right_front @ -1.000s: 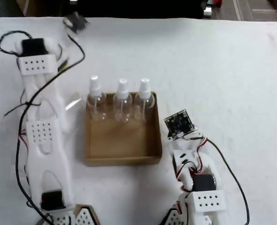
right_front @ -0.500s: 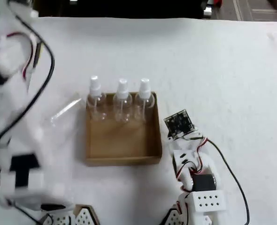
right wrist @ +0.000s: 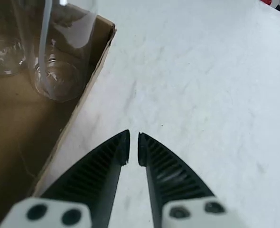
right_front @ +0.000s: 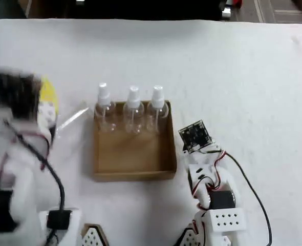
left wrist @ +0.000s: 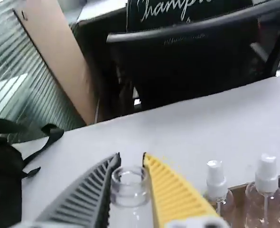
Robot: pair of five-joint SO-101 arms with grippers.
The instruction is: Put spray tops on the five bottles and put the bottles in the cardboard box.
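Left wrist view: my left gripper (left wrist: 131,160) is clamped on the neck of 1 uncapped bottle (left wrist: 129,187). High view puts my left arm (right_front: 15,154) left of the cardboard box (right_front: 133,176), I think; hard to make out. 3 capped bottles (right_front: 134,111) stand along the box's far wall. My right gripper (right wrist: 133,149) is closed on nothing, over the table (right wrist: 201,95) just right of the box.

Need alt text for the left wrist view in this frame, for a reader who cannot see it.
The left gripper clamps the neck of a clear bottle that has no spray top. Farther off stand three capped bottles, and a dark chair sits behind the white table.
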